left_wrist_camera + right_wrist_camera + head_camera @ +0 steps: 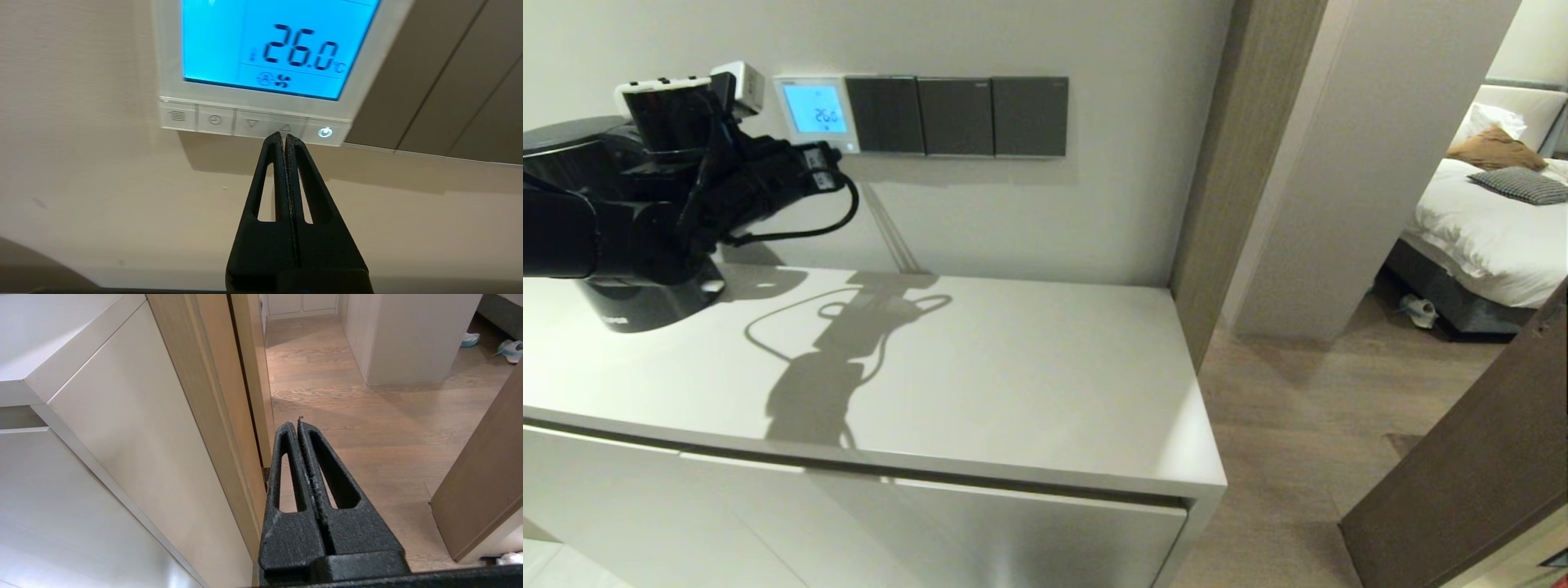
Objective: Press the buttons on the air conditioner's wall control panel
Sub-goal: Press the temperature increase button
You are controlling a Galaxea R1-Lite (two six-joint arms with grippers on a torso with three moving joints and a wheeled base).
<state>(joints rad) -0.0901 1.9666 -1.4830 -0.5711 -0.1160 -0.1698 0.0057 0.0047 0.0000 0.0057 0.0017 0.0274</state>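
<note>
The air conditioner's wall control panel [786,114] is a white square on the wall with a screen lit light blue. In the left wrist view the panel [168,61] reads 26.0 and the buttons [215,120] run along its lower edge: menu, clock, down arrow, up arrow [286,127] and a lit power key [325,132]. My left gripper [284,136] is shut and empty, with its tips at the lower edge of the up-arrow key. In the head view the left gripper [829,162] sits just below the panel. My right gripper [295,424] is shut and empty, low beside the cabinet over the floor.
Three dark grey switch plates [956,116] adjoin the panel on the right. A white cabinet top [1013,367] lies below, with a black object [629,306] at its far left. A wooden door frame [1233,163], a door [1486,457] and a bed [1486,237] are on the right.
</note>
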